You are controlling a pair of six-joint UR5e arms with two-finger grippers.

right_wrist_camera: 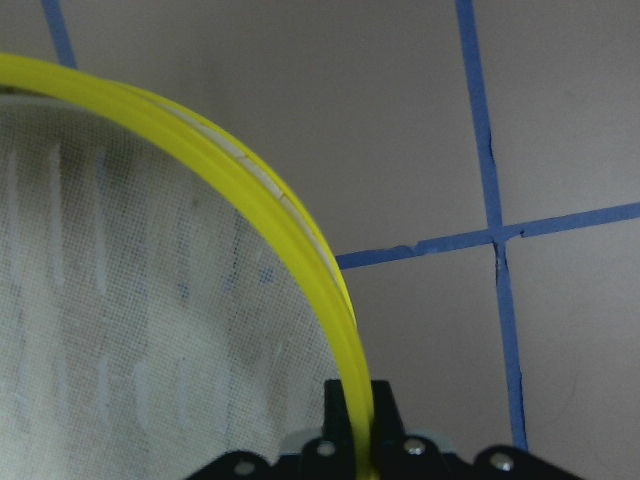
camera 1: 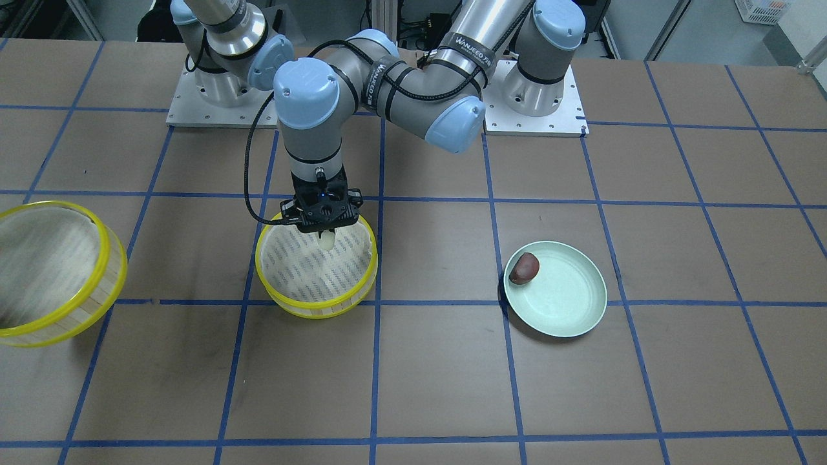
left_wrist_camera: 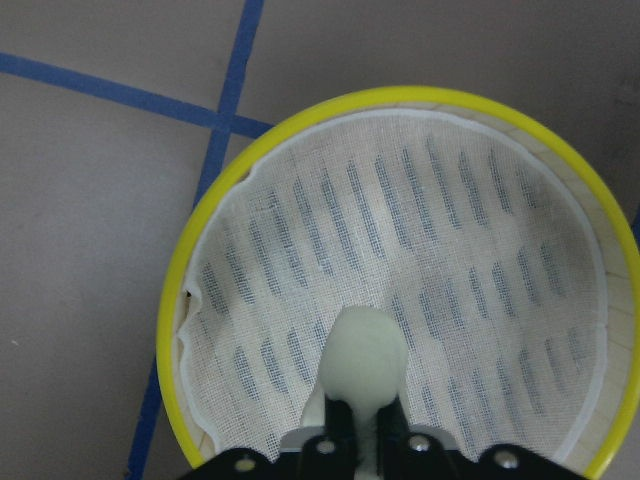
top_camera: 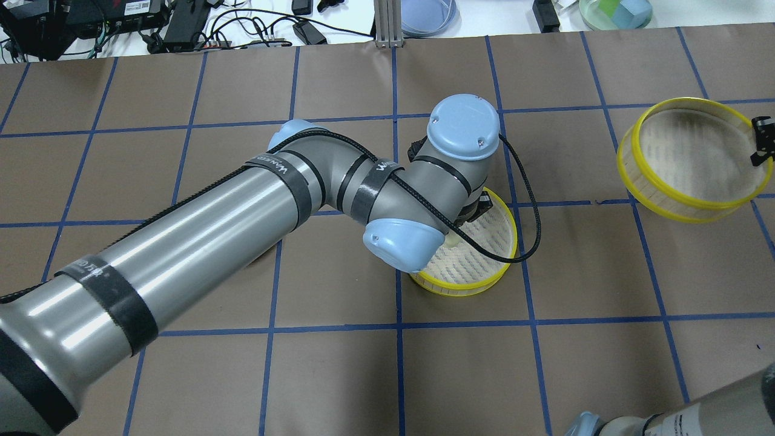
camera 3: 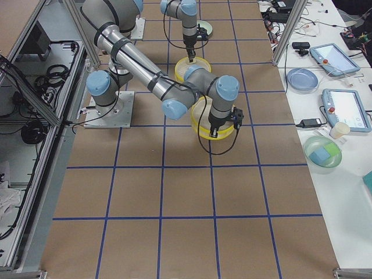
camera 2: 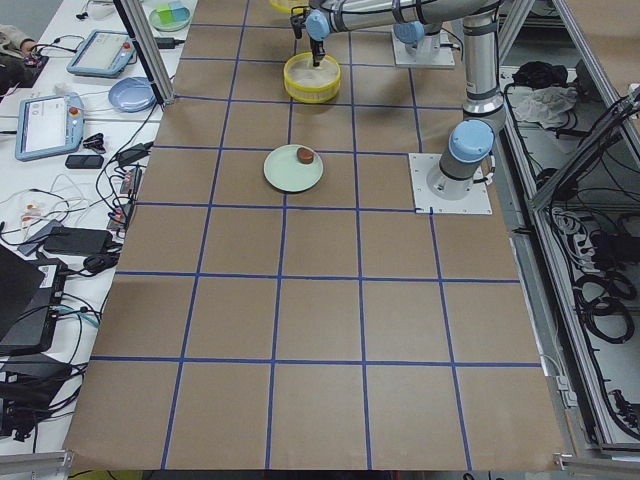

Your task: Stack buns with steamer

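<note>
The cream-white bun [left_wrist_camera: 365, 350] is pinched by the left hand [left_wrist_camera: 367, 425] over the cloth-lined steamer basket [left_wrist_camera: 170, 330]; a second, tilted basket [right_wrist_camera: 300, 245] is clamped at its rim by the right hand [right_wrist_camera: 360, 415].

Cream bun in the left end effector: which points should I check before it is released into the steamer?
1. Left end effector shut on the cream bun: ok.
2. Bun inside the rim of the steamer basket: ok.
3. Bun touching the cloth lining: cannot tell.
4. Basket upright on the table: ok.
5. Brown bun in the basket: not ok, it lies on the green plate.
6. Right end effector shut on the rim of the second tier, tilted and apart from the basket: ok.
</note>
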